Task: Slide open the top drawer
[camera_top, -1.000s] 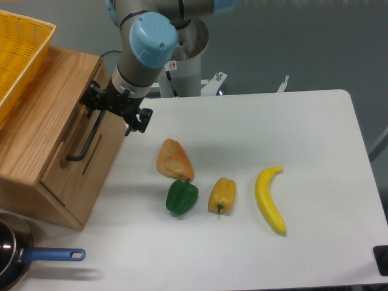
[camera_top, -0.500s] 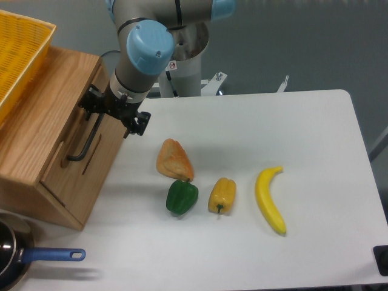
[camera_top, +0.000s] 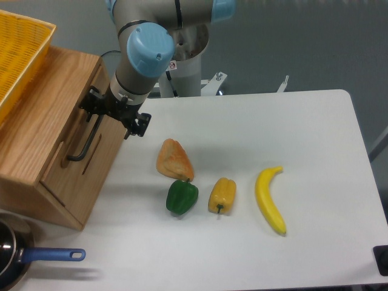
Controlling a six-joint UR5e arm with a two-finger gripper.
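Observation:
The top drawer (camera_top: 91,151) is the light oak front panel of the wooden cabinet at the left, and it sits flush with the cabinet. Its long black bar handle (camera_top: 85,144) runs slantwise down the panel. My gripper (camera_top: 116,112) is at the upper end of the handle, with its black fingers (camera_top: 140,123) spread to either side of the bar. The jaws look open, and I see no grip on the handle. The arm hides the handle's top end.
A yellow plastic basket (camera_top: 18,54) sits on top of the cabinet. On the white table lie a bread roll (camera_top: 174,159), a green pepper (camera_top: 182,197), a yellow pepper (camera_top: 222,195) and a banana (camera_top: 270,200). A pan with a blue handle (camera_top: 51,255) is at the front left.
My gripper has hardly moved and is still at the handle's upper end. The drawer has not moved.

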